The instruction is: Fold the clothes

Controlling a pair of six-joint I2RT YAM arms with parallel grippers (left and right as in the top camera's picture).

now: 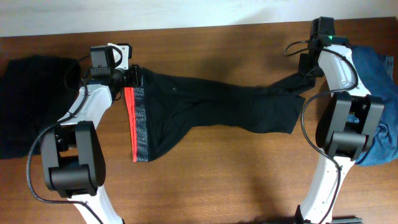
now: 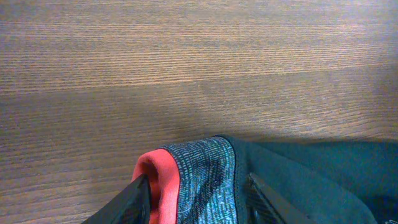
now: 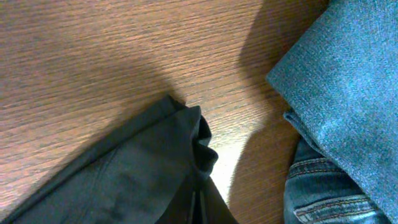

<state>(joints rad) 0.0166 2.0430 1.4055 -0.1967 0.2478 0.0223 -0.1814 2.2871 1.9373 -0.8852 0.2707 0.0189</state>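
The clothes, long black trousers [image 1: 217, 102], lie stretched across the table between my two grippers. Their grey waistband [image 1: 140, 124] with a red stripe [image 1: 129, 118] runs down the left side. My left gripper [image 1: 132, 78] is at the waistband's far end. In the left wrist view the gripper [image 2: 199, 202] stands open, its jaws on either side of the waistband [image 2: 202, 174] and red edge [image 2: 158, 174]. My right gripper [image 1: 305, 68] is at the leg ends. The right wrist view shows it [image 3: 200, 202] shut on the bunched black fabric [image 3: 124, 168].
A blue denim garment [image 1: 379, 93] lies at the right edge, close beside the right gripper [image 3: 348, 81]. A dark black garment [image 1: 25, 99] sits at the far left. Bare wooden table [image 1: 217, 180] runs along the front.
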